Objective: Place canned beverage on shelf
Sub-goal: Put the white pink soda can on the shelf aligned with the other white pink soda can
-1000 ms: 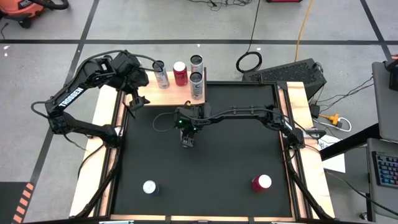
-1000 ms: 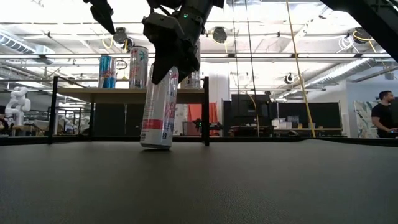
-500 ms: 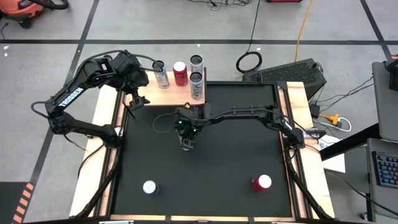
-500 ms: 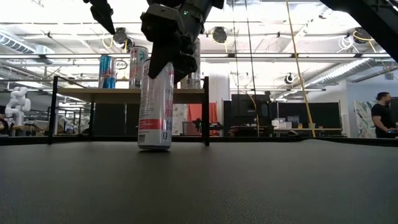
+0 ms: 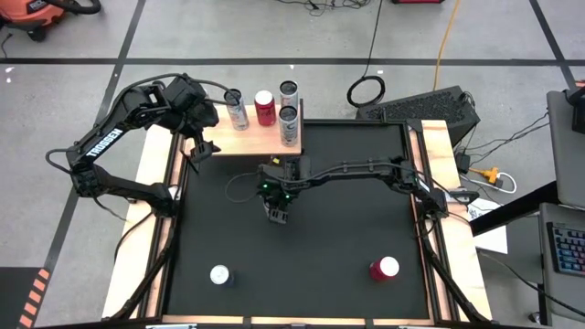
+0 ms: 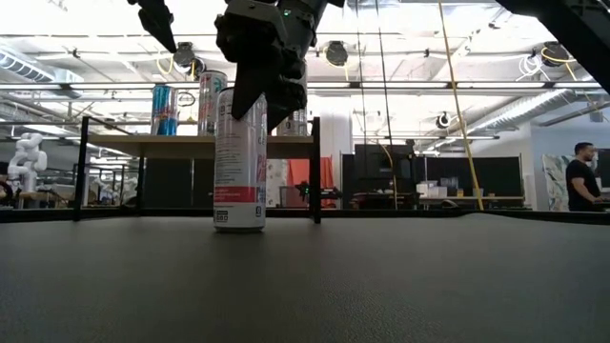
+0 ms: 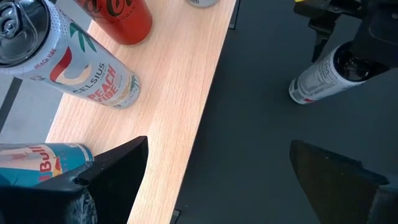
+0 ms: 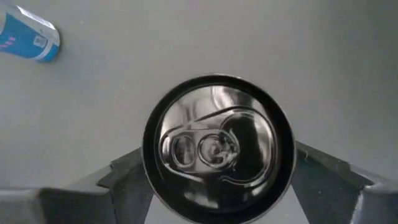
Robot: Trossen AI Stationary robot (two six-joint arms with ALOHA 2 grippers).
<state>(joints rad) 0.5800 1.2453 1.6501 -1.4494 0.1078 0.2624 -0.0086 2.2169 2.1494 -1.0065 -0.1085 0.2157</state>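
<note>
My right gripper sits at the frame's top centre over a white can — fingers spread either side of its top, whether pressing I cannot tell. The can stands upright on the black mat, in front of the shelf.

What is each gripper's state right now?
Left gripper: open, empty, over the shelf edge.
Right gripper: around the top of the upright white can on the table; open or gripping cannot be told.
</note>
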